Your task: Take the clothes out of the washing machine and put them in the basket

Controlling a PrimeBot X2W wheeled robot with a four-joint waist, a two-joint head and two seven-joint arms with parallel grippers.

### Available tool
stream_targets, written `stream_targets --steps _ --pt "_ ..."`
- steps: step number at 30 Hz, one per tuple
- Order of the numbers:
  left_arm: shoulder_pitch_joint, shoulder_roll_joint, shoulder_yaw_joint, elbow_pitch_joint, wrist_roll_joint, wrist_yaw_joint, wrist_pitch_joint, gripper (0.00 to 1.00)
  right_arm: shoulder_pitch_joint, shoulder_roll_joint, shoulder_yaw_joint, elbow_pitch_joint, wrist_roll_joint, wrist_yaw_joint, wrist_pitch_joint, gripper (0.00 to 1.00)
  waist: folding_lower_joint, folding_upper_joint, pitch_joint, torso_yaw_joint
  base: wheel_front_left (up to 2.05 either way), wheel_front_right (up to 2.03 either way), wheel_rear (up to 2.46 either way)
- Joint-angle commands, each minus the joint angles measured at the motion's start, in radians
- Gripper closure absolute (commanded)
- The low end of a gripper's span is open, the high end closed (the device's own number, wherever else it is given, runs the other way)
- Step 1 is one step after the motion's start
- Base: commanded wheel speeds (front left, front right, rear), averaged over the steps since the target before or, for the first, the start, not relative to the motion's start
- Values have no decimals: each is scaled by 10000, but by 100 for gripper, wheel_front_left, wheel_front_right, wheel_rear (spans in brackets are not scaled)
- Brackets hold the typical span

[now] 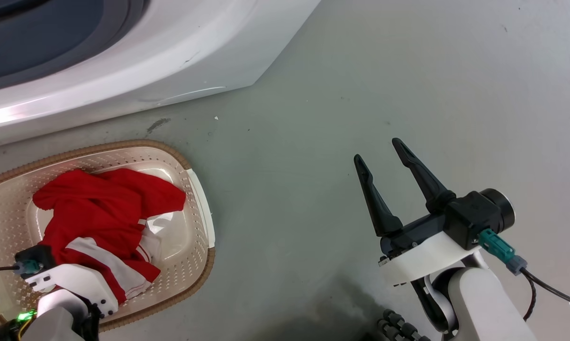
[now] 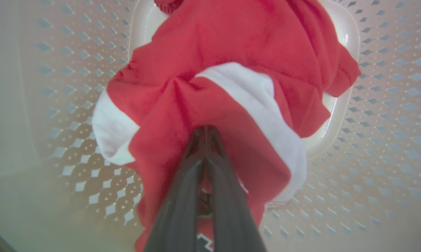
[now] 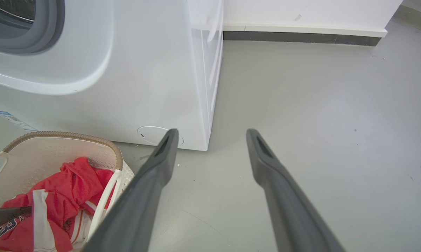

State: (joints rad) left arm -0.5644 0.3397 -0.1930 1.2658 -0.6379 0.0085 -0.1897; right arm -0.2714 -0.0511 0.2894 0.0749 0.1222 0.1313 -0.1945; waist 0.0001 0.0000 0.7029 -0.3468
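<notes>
The clothes lie heaped inside the basket, which stands on the floor just in front of the washing machine. Inside the basket, the left gripper pinches a fold of red fabric between closed fingers. Right of the basket, the right gripper hangs over the floor, fingers spread wide, empty.

Red white-striped clothes, cream brown-rimmed basket

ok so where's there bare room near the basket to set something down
Bare floor runs wide between the basket, the washing machine and the open right gripper. The basket is crowded: clothes fill most of it, with the left gripper shut on them.
</notes>
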Motion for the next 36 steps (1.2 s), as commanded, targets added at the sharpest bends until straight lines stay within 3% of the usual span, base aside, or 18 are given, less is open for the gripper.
stream_targets --steps 1,2,3,4,5,13,28,36 --pt "-166 -100 48 63 -96 22 101 100 -204 17 28 64 3 -9 -45 0 -1 0 -77 19 0 0 0" --pt "-130 -166 56 94 -138 28 199 100 -200 16 30 99 6 -11 -51 0 -1 0 -159 34 0 0 0" --pt "-49 -236 81 122 -206 19 296 83 -174 16 31 134 14 -9 -52 0 -1 0 -259 58 0 0 0" --pt "29 -272 114 136 -248 34 305 34 -150 17 24 176 9 -11 -55 0 -1 0 -379 89 0 0 0" --pt "114 -329 127 150 -288 45 362 0 -119 17 18 218 6 -9 -53 0 -1 0 -505 125 0 0 0" --pt "763 -709 175 200 -522 -70 420 0 93 14 -43 535 -15 -9 4 0 -1 0 -1784 422 0 0 0" --pt "878 -1228 -160 165 -370 -404 -419 0 1133 13 -589 980 -246 -11 421 0 -1 0 -4579 1642 0 0 0" --pt "824 -1187 -224 -1040 171 -286 -764 0 1659 13 -928 813 -451 -11 697 0 -1 0 -5544 2169 0 0 0"
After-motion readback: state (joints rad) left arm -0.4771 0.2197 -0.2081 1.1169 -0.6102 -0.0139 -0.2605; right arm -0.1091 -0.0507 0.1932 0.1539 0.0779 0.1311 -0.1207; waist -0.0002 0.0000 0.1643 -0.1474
